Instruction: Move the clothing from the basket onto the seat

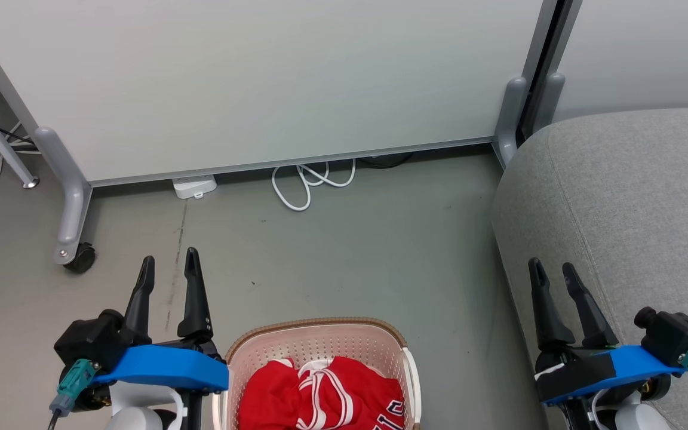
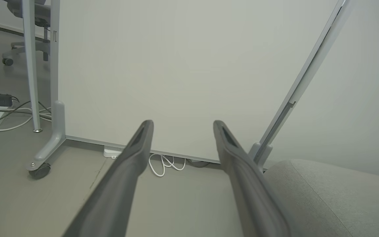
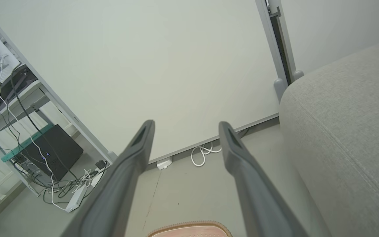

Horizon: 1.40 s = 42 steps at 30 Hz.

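Red clothing lying in basket; L gripper, R gripper hovering spread, empty, prob. readying to grab.

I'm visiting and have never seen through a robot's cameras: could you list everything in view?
perforated plastic laundry basket: one, cream with brown rim, low centre.
soft red clothing: one heap, red with white stripes, inside the basket.
fabric sofa seat: one, light grey, right side.
wheeled partition panel: one, pale grey, straight ahead.
looped cable: one, white, at the panel's foot.
left pincer: one, dark fingers, open, lower left.
right pincer: one, dark fingers, open, lower right, before the seat.
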Tool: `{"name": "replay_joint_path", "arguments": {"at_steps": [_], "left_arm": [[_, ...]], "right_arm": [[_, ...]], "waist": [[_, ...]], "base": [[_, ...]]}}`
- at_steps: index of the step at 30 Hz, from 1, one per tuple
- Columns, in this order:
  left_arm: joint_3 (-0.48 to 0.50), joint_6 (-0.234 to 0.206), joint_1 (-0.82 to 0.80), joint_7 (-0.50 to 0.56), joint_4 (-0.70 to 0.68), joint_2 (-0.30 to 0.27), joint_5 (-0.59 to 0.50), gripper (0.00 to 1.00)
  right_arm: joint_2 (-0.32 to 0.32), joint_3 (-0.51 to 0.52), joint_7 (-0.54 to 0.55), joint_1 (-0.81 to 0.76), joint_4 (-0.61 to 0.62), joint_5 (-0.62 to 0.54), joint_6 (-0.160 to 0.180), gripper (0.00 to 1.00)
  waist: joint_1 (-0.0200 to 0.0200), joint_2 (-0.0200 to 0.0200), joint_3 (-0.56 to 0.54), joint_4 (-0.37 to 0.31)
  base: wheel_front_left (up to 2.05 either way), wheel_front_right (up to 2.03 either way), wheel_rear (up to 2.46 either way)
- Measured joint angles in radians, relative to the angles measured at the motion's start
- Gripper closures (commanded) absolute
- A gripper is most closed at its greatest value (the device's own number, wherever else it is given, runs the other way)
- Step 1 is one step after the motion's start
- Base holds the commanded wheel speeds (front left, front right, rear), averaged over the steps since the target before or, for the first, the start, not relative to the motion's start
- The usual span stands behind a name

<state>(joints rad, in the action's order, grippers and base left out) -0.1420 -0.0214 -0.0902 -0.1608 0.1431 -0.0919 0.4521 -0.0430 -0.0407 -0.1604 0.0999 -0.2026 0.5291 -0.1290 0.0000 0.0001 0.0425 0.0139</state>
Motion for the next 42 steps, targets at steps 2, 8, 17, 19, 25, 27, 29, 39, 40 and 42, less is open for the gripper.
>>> {"name": "replay_joint_path", "arguments": {"at_steps": [2,8,17,19,25,27,29,39,40,42], "left_arm": [[0.000,0.000,0.000,-0.004,-0.001,0.000,-0.018,0.00],[-0.002,-0.002,-0.001,-0.018,-0.006,0.001,-0.078,0.00],[-0.005,0.013,-0.009,-0.038,-0.010,0.002,-0.151,0.00],[-0.005,0.023,-0.009,-0.044,-0.010,0.002,-0.165,0.00],[-0.006,0.043,-0.009,-0.055,-0.010,0.007,-0.213,0.00],[-0.005,0.048,-0.009,-0.059,-0.008,0.010,-0.229,0.00],[-0.004,0.048,-0.009,-0.063,-0.005,0.013,-0.246,0.00],[0.001,0.058,-0.010,-0.080,0.008,0.025,-0.318,0.00],[0.002,0.059,-0.010,-0.084,0.009,0.026,-0.324,0.00],[0.004,0.066,-0.011,-0.088,0.011,0.028,-0.334,0.00]], "right_arm": [[0.000,-0.001,-0.006,0.001,0.001,-0.019,0.000,0.00],[-0.001,-0.007,-0.019,0.003,0.003,-0.076,0.000,0.00],[-0.002,-0.016,-0.039,0.013,0.004,-0.150,0.000,0.00],[-0.002,-0.017,-0.044,0.013,0.004,-0.169,0.000,0.00],[-0.002,-0.021,-0.054,0.013,0.004,-0.210,0.000,0.00],[-0.003,-0.022,-0.060,0.014,0.004,-0.229,0.000,0.00],[-0.003,-0.023,-0.062,0.015,0.004,-0.243,0.000,0.00],[-0.004,-0.035,-0.082,0.021,0.004,-0.313,0.000,0.00],[-0.004,-0.035,-0.084,0.021,0.004,-0.320,0.000,0.00],[-0.004,-0.038,-0.088,0.021,0.004,-0.332,0.000,0.00]], "waist": [[0.0000,0.0000,0.001,0.001],[0.0000,0.0000,0.005,0.003],[0.0000,0.0000,0.008,0.005],[0.0000,0.0000,0.009,0.005],[0.0000,0.0000,0.014,0.008],[0.0000,0.0000,0.016,0.009],[0.0000,0.0000,0.018,0.010],[0.0000,0.0000,0.024,0.011],[0.0000,0.0000,0.024,0.011],[0.0000,0.0000,0.025,0.011]], "base": [[0.00,0.00,0.00],[0.00,0.00,0.00],[0.00,0.00,0.00],[0.00,0.00,0.00],[0.00,0.00,0.00],[0.00,0.00,0.00],[0.00,0.00,0.00],[0.00,0.00,0.00],[0.00,0.00,0.00],[0.00,0.00,0.00]]}}
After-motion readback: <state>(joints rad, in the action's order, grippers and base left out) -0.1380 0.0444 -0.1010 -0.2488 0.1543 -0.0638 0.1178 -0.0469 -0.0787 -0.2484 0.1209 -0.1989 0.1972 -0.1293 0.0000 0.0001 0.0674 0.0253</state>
